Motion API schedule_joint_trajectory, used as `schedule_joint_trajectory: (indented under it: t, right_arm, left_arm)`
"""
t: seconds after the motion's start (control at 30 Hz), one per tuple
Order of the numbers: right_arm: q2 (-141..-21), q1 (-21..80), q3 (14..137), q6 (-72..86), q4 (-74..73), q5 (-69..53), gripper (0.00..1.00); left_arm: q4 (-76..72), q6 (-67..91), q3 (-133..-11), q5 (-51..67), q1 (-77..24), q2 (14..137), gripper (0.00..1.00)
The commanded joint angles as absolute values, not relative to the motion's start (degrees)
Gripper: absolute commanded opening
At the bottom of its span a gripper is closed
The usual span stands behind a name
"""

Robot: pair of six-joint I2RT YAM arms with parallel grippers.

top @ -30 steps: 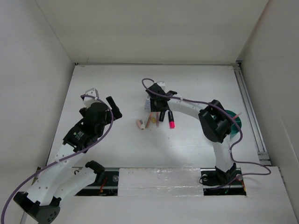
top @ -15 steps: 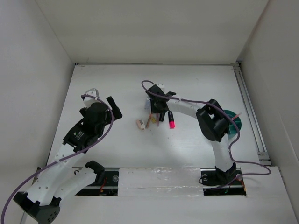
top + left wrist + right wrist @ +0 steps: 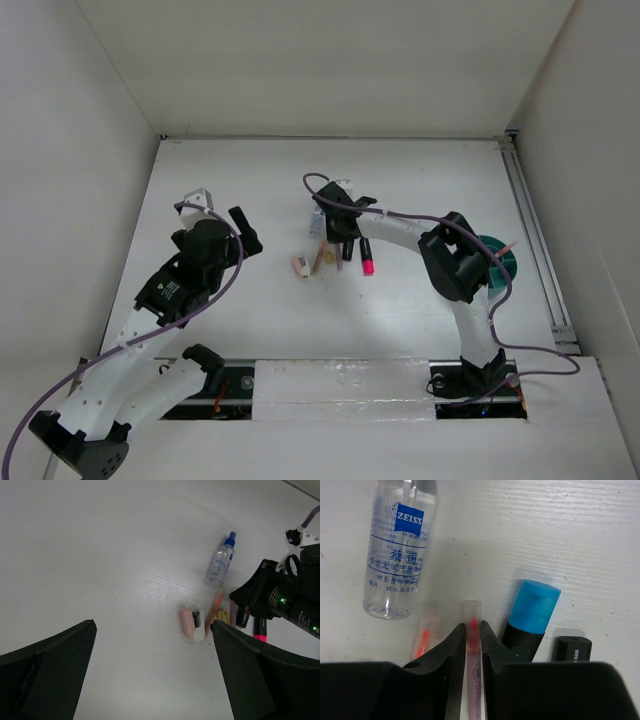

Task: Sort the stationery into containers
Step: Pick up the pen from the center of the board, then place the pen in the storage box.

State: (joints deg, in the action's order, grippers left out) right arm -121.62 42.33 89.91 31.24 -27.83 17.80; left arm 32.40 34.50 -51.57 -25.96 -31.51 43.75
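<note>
My right gripper (image 3: 471,647) is shut on a thin pink pencil (image 3: 471,625) with a clear cap, still lying on the table; in the top view the gripper (image 3: 340,228) is over the pile. Beside it lie a clear bottle (image 3: 395,545) with a blue label, a blue-black highlighter (image 3: 530,617) and a second orange pencil (image 3: 424,636). The left wrist view shows the bottle (image 3: 220,562), a pinkish eraser (image 3: 187,623), a tan eraser (image 3: 223,615) and an orange pencil (image 3: 214,611). A pink-black highlighter (image 3: 367,258) lies nearby. My left gripper (image 3: 240,225) is open and empty, apart on the left.
The teal cup (image 3: 500,262) stands at the right, partly hidden behind my right arm's elbow. A rail (image 3: 535,230) runs along the table's right edge. White walls enclose the table on three sides.
My right gripper has come down slightly over the pile. The left arm and the loose items have not moved.
</note>
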Motion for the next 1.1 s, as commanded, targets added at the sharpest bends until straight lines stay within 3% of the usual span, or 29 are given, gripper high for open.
schedule_joint_trajectory:
  t: [0.0, 0.23, 0.57, 0.77, 0.9, 1.07]
  right_arm:
    - [-123.22, 42.28, 90.7, 31.2, -26.46, 17.14, 0.2]
    - [-122.09, 41.75, 92.45, 31.2, -27.16, 18.28, 0.0]
    - [-110.23, 41.05, 89.14, 32.25, -26.46, 20.57, 0.0]
    - [-89.77, 36.31, 71.57, 31.64, -9.16, 14.33, 0.0]
    - [-73.6, 31.75, 56.3, 31.64, -1.68, 20.38, 0.0]
    - [-53.4, 22.6, 46.5, 30.42, 2.72, 24.68, 0.0]
  left_arm:
    - [30.85, 33.66, -53.26, -26.1, -31.64, 43.07, 1.0]
    - [30.85, 33.66, -52.73, -25.58, -31.64, 42.54, 1.0]
    - [30.32, 33.13, -52.73, -25.58, -31.64, 42.01, 1.0]
    - [30.32, 33.13, -52.73, -25.05, -31.64, 40.96, 1.0]
    - [29.79, 33.13, -52.21, -25.05, -31.64, 40.34, 1.0]
    - [29.18, 32.09, -52.21, -23.82, -31.64, 39.73, 1.0]
